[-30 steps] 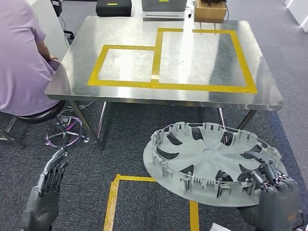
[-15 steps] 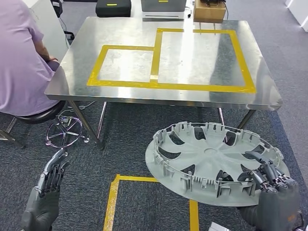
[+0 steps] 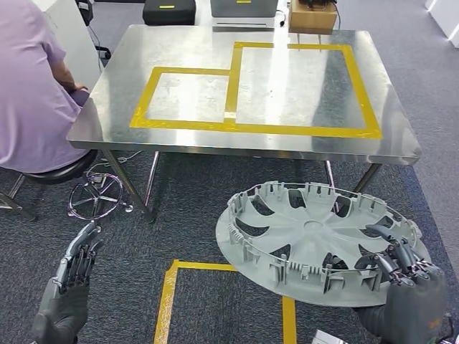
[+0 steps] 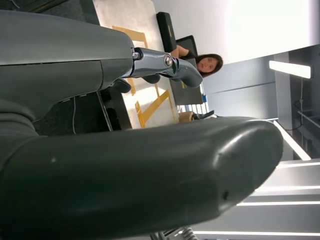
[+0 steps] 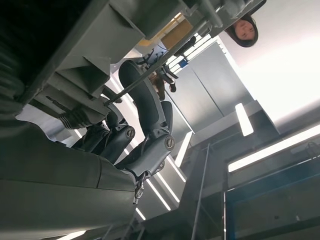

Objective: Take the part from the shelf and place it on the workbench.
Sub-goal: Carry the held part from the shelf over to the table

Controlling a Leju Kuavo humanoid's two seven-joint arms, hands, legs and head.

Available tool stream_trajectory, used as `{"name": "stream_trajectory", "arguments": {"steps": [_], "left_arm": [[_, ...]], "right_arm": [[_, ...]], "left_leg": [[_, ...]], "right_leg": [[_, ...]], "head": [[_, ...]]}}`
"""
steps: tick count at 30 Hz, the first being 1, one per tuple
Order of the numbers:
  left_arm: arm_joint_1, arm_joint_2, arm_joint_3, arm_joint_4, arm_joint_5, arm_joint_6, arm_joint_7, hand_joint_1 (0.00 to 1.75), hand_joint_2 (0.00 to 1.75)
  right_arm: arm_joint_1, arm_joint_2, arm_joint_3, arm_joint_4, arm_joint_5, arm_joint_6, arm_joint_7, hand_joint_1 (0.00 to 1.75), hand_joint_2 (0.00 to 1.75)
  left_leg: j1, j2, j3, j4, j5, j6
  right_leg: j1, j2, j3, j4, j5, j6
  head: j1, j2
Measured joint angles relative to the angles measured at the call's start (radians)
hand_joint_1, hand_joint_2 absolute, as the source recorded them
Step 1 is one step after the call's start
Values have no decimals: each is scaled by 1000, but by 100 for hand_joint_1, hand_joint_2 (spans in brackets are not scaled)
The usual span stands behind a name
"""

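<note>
Right robot hand (image 3: 403, 290) grips the grey wheel cover (image 3: 316, 240) by its rim at 4 o'clock, holding it nearly flat above the carpet, short of the steel desk (image 3: 108, 93) at 12 o'clock. Left robot hand (image 3: 67, 290) holds nothing, fingers loosely apart. Person (image 3: 27, 86) seated at 10 o'clock.
</note>
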Motion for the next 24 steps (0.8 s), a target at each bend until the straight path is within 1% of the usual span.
{"name": "stream_trajectory", "arguments": {"steps": [11, 19, 24], "left_arm": [[0, 0, 0, 0, 1, -2, 12, 0, 0], [3, 0, 1, 0, -1, -9, -8, 0, 0], [11, 0, 1, 0, -3, -13, -21, 0, 0]], "right_arm": [[-17, 0, 5, 0, -56, 2, -20, 175, 175], [-85, 0, 14, 0, -98, 27, -38, 175, 175], [-100, 0, 21, 0, -105, 28, -50, 175, 175]], "left_leg": [[0, 0, 0, 0, 0, 0], [0, 0, -1, 0, 0, 0], [-1, 0, -1, 1, 0, 1]], "right_leg": [[0, 0, 0, 0, 0, 0], [0, 0, 0, 0, 0, 0], [-1, -1, 0, 0, 0, 0]], "head": [[0, 0], [0, 0], [0, 0]]}}
